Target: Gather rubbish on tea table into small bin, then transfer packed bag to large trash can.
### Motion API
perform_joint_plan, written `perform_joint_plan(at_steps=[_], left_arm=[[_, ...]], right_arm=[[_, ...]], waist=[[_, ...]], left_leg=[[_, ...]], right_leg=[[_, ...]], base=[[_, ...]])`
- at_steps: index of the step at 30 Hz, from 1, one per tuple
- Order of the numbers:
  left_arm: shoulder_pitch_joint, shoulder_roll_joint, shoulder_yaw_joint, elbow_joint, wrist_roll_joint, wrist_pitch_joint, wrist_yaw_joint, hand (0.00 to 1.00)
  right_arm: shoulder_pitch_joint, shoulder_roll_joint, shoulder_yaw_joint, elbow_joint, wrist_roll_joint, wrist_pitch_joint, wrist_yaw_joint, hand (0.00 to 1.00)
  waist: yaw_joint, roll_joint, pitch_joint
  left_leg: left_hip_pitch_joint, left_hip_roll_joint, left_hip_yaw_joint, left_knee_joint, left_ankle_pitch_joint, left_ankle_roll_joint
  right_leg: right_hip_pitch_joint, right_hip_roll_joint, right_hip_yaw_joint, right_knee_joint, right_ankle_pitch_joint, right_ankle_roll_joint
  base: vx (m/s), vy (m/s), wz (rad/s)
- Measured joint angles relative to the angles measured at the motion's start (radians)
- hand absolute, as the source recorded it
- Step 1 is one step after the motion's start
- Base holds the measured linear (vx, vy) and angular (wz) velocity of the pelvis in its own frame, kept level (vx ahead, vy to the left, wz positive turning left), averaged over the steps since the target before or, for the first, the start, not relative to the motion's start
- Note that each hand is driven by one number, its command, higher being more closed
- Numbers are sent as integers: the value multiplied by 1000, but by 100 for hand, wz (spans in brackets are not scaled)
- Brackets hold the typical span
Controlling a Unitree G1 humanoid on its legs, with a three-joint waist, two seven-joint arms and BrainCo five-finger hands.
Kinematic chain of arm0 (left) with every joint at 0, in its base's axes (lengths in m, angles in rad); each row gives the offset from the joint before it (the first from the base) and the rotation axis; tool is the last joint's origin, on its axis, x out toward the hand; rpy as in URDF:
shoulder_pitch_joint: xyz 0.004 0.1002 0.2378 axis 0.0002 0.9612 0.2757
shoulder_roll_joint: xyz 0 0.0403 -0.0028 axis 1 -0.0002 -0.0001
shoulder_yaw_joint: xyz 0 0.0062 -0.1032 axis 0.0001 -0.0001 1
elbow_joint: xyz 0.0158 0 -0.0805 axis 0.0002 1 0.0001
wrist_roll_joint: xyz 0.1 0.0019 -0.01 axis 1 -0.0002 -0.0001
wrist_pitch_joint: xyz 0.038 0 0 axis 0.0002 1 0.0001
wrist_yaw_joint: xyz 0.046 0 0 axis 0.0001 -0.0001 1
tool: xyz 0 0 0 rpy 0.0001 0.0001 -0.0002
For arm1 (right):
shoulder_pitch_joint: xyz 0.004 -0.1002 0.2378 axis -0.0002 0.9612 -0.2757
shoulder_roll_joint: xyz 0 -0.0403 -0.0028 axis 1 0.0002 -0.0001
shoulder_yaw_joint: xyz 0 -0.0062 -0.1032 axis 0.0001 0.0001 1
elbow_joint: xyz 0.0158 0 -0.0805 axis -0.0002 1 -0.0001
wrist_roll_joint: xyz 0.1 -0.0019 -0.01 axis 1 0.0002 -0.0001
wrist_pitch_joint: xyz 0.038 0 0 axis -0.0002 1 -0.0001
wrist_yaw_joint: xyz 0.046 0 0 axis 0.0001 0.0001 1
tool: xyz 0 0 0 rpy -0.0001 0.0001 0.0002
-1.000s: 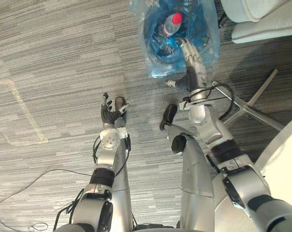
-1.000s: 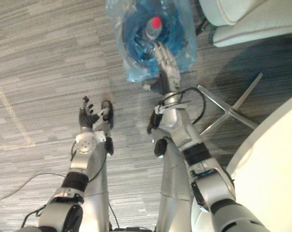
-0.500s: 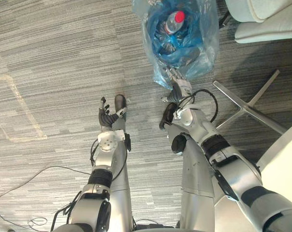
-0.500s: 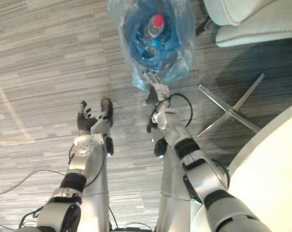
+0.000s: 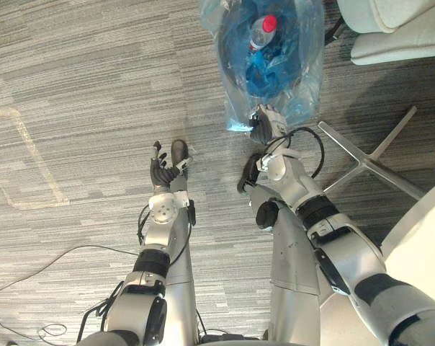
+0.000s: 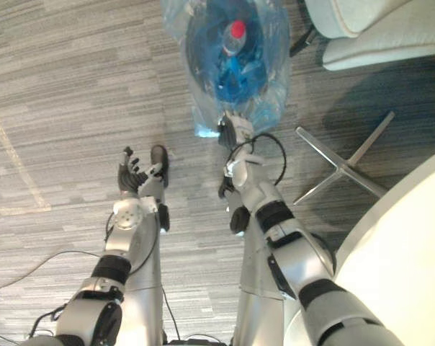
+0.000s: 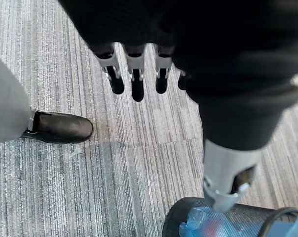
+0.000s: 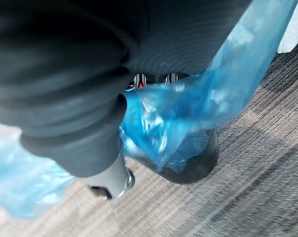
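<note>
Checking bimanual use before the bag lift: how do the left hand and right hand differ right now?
The left hand hangs over bare carpet, apart from the blue bag; the right hand is at the bag's near edge, plastic draped across it. The left hand is open and holds nothing; the right hand's grip is hidden by plastic. Shared: both reach forward above the carpet.
</note>
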Motion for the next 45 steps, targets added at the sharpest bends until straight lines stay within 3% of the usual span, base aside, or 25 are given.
perform_joint_plan(at_steps=[6,8,10,15,20,26,33,39,45], left_arm=[[43,-24,-7,-39,10,8,-5,0],[65,-28,-8,-58,11,13,-22,0],[75,-27,-22,-56,11,19,-26,0],[192,-31,-74,-120,21,24,-58,0],[311,-30,-124,-112,32,39,-70,0],[377,-33,-205,-35,48,44,-94,0],[432,-10,-246,-12,48,43,-112,0],[521,55,-324,-170,59,33,-142,0],[553,86,-369,-327,80,-17,-164,0]], right_arm=[[85,3,-28,-136,51,-3,-6,100],[125,10,-27,-184,70,-8,-5,100],[168,11,-30,-222,98,-11,-5,100],[364,82,-40,-357,183,-15,12,100],[555,140,-18,-485,285,-39,57,100],[699,164,-5,-548,386,-90,106,100],[755,137,36,-551,480,-109,203,100],[792,53,111,-704,506,-149,283,100],[784,-32,182,-799,534,-184,339,100]], waist=[[1,-2,-1],[4,-19,-13],[6,-19,-12],[8,-34,-25],[7,-61,-108],[-8,-66,-246],[-20,-67,-302],[-29,-66,-359],[-30,-69,-399]], left_leg=[[59,6,1,18,-4,6],[80,13,8,20,-6,7],[113,15,1,20,-10,15],[331,10,22,-60,-13,20],[547,6,53,-183,-3,18],[768,-8,87,-349,14,37],[988,-4,130,-514,41,47],[1084,-11,143,-549,41,47],[1148,-23,163,-604,47,56]], right_leg=[[64,5,1,-2,1,-1],[85,12,6,-7,-3,5],[126,15,-3,-17,-2,4],[338,16,-2,-91,-5,10],[545,19,-5,-206,4,26],[743,28,14,-358,35,50],[955,67,37,-553,114,53],[1079,77,62,-674,157,67],[1143,86,88,-756,199,79]], base=[[1,-43,-2],[-12,-48,-9],[-11,-43,2],[29,-21,10],[103,1,7],[176,12,-3],[143,27,-14],[56,24,-9],[-34,29,-8]])
